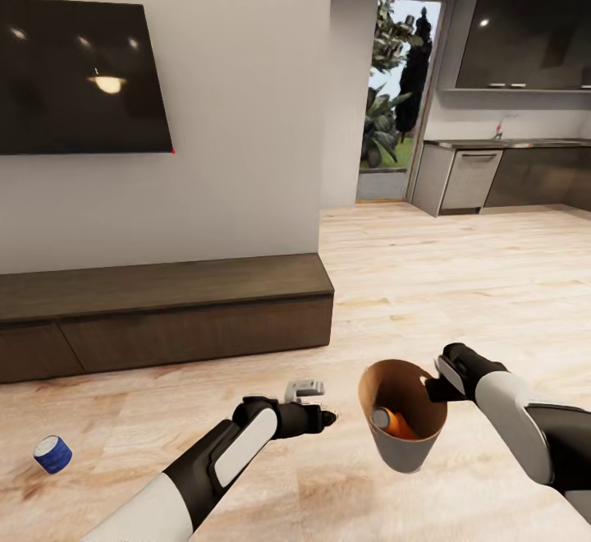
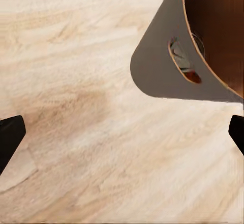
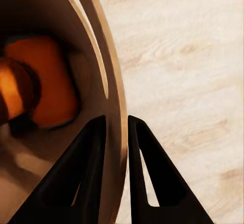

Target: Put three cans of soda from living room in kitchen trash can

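Note:
My right gripper (image 1: pixel 432 386) is shut on the rim of the tash can (image 1: pixel 404 453), a grey tapered bin with a brown inside, held just above the wood floor. An orange can of soda (image 1: pixel 397 425) with a grey top lies inside it. In the right wrist view the fingers (image 3: pixel 94 152) pinch the bin wall (image 3: pixel 114 96), and two orange shapes (image 3: pixel 48 81) lie at the bottom. My left gripper (image 1: pixel 328 418) is open and empty, just left of the bin. Its wrist view shows the bin's handle cut-out (image 2: pixel 182 61). A dark blue can (image 1: pixel 52 454) lies on the floor at far left.
A long low dark-wood cabinet (image 1: pixel 164 312) runs along the wall under a black TV (image 1: pixel 78 74). The kitchen with dark cabinets and a counter (image 1: pixel 509 172) lies at the back right, past a wall corner and a glass door (image 1: pixel 394 98). Light wood floor stretches between.

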{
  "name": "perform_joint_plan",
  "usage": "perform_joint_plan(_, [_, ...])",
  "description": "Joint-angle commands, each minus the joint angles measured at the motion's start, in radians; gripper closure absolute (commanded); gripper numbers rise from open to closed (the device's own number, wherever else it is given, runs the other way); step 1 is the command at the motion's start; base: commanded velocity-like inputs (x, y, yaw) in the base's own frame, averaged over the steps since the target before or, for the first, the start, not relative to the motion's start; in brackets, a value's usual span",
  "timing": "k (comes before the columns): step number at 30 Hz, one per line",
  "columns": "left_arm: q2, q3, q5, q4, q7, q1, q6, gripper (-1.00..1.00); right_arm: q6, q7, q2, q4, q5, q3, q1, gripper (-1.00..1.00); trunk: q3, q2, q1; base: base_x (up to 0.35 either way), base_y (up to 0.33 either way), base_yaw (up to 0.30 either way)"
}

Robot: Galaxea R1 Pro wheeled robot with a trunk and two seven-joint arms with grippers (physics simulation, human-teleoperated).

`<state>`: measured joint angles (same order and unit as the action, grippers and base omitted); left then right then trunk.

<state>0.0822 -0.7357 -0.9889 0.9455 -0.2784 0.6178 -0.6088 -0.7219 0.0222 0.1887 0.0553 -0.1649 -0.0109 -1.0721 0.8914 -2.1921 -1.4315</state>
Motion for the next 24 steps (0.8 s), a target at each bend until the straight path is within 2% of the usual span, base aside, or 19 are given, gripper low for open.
perform_joint_plan(1, [0.000, 0.000, -0.001, -0.023, 0.000, 0.000, 0.000, -1.00, 0.001, 0.007, 0.000, 0.002, 0.018, -0.015, 0.000, 1.00, 0.000, 0.000, 0.000, 0.000, 0.000, 0.000])
perform_joint_plan(3, [0.001, 0.000, -0.003, -0.077, 0.000, 0.003, 0.000, -1.00, 0.001, 0.017, 0.000, 0.006, 0.019, -0.016, 0.000, 1.00, 0.000, 0.000, 0.000, 0.000, 0.000, 0.000])
perform_joint_plan(7, [0.000, 0.001, -0.007, -0.295, 0.000, 0.064, 0.001, -1.00, 0.006, 0.084, 0.001, 0.011, 0.019, -0.015, 0.000, 1.00, 0.000, 0.000, 0.000, 0.000, 0.000, 0.000])
perform_joint_plan(13, [-0.015, 0.001, -0.009, -0.455, -0.001, 0.119, 0.006, -1.00, 0.011, 0.110, -0.003, 0.012, 0.019, -0.013, 0.000, 1.00, 0.000, 0.000, 0.000, 0.000, 0.000, 0.000])
perform_joint_plan(17, [-0.033, 0.001, -0.010, -0.514, -0.003, 0.135, 0.008, -1.00, 0.015, 0.115, -0.008, 0.012, 0.018, -0.012, 0.001, 1.00, 0.000, 0.000, 0.000, 0.000, 0.000, 0.000])
perform_joint_plan(24, [-0.078, 0.001, -0.015, -0.584, -0.003, 0.141, 0.009, -1.00, 0.101, 0.116, -0.015, 0.007, 0.019, -0.007, 0.015, 1.00, 0.000, 0.000, 0.000, 0.000, 0.000, 0.000])
